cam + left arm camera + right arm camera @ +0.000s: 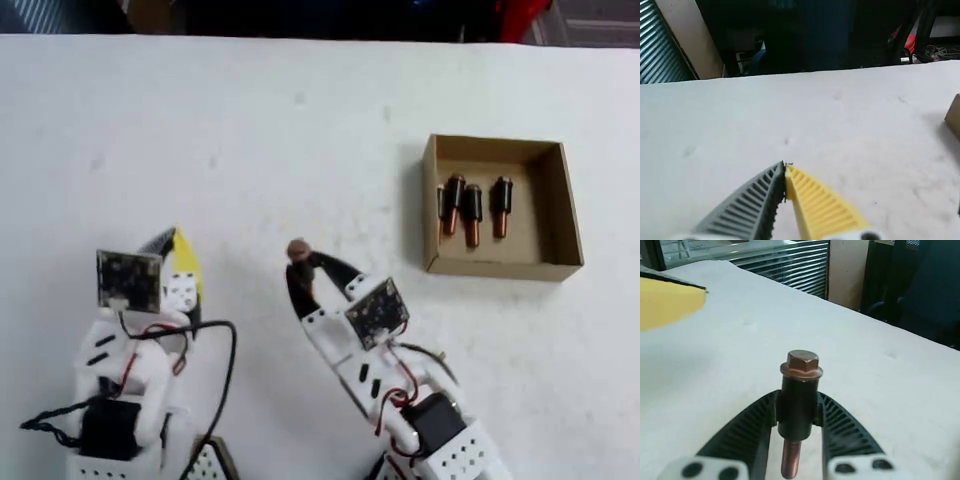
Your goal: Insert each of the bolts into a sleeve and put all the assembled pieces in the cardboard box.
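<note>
1. Currently I judge this to be the delivery step. The bolt (802, 363) already sits through its sleeve (797, 412), with the hex head pointing away from the wrist and the threaded end sticking out toward it.
2. My right gripper (797, 400) is clamped on the sleeve, one black finger on each side, and the assembly looks square in the grip.
3. The cardboard box (500, 146) sits well apart from that gripper, to its right and a little farther out. I can make out four assembled pieces (472, 215) lying side by side in it.
4. The next move, as I read it, calls for a swing to the right. It needs enough height to clear the box's near wall, and a release over the free floor beside the pieces already there.
5. The right arm slants from the near edge of the table (250, 120) toward its middle. I cannot tell whether the piece touches the surface.
6. My left gripper (785, 172) has its grey and yellow fingers pressed together on nothing. It hangs over bare table on its own side, apart from the right gripper.
</note>
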Motion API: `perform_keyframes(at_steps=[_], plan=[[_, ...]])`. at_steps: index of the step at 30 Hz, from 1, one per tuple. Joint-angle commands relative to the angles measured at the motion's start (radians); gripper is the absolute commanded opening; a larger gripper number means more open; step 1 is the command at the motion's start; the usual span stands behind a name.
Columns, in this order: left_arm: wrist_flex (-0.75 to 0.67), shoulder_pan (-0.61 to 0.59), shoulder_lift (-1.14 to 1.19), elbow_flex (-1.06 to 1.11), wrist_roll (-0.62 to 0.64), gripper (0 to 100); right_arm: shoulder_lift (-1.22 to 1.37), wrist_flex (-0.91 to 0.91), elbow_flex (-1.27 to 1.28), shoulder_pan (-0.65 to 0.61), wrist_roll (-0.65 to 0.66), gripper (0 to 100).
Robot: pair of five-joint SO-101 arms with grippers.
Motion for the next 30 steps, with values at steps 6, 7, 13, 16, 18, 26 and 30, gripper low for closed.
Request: perform_keyframes(at_steps=[6,7,13,16,18,26,30], plan=[[0.0,-0.021,-0.016,0.089,-0.008,2,-0.015,0.001,0.008,0.09,0.011,1.7],[0.0,-0.021,-0.016,0.098,-0.008,2,-0.015,0.001,0.008,0.09,0.011,1.7],[-0.005,-0.018,-0.016,0.176,-0.008,2,-0.015,0.001,0.008,0.091,0.011,1.7],[-0.005,-0.018,-0.016,0.201,-0.006,2,-0.015,0.001,0.008,0.091,0.011,1.7],[-0.005,-0.018,-0.016,0.218,-0.005,2,-0.015,0.001,0.008,0.105,0.011,1.7],[0.002,-0.021,-0.016,0.258,-0.009,2,-0.015,0.036,-0.091,0.286,0.011,1.7],[0.009,-0.024,-0.015,0.276,-0.011,2,-0.013,0.153,-0.199,0.363,0.011,1.7]])
